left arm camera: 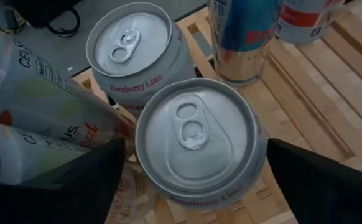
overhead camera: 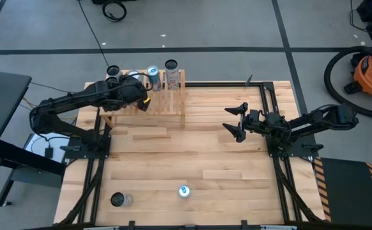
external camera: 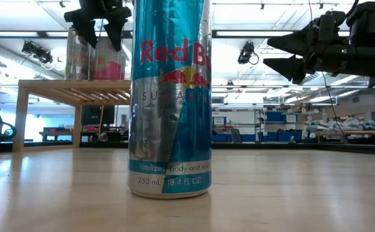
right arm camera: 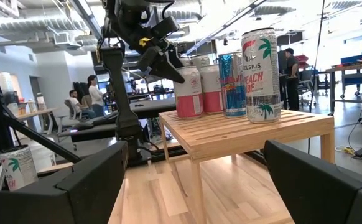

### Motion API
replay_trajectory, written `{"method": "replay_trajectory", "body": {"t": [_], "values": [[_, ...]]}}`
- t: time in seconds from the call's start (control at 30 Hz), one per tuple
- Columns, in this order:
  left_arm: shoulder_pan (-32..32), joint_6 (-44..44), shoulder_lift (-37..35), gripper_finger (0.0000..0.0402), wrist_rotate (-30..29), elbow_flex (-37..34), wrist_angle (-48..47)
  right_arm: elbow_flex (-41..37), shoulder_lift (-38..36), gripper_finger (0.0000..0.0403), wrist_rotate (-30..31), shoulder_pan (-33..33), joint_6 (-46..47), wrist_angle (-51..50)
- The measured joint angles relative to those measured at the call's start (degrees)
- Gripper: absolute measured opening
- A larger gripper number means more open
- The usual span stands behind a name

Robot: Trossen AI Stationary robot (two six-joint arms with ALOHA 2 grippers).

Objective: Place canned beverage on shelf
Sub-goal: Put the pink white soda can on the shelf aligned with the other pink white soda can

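The raspberry can stands upright on the shelf, left gripper right above it with fingers spread wide, clear of its sides. It looks light, thin-walled and slick, so grip mid-body. The right gripper waits wide open over the counter. The can's base is hidden.
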Motion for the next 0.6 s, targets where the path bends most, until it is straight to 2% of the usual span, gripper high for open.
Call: {"method": "replay_trajectory", "body": {"t": [0.2, 0.6], "values": [[0.0, 0.5, 0.0, 0.0362, 0.2, 0.0, 0.5, 0.0, 0.0, 0.0385, 0.0, 0.0, 0.0, 0.0], [-0.9, 3.3, 0.0, 0.036, -1.9, 1.3, 1.9, 0.0, 0.0, 0.0385, 0.0, 0.0, 0.0, 0.0]]}}
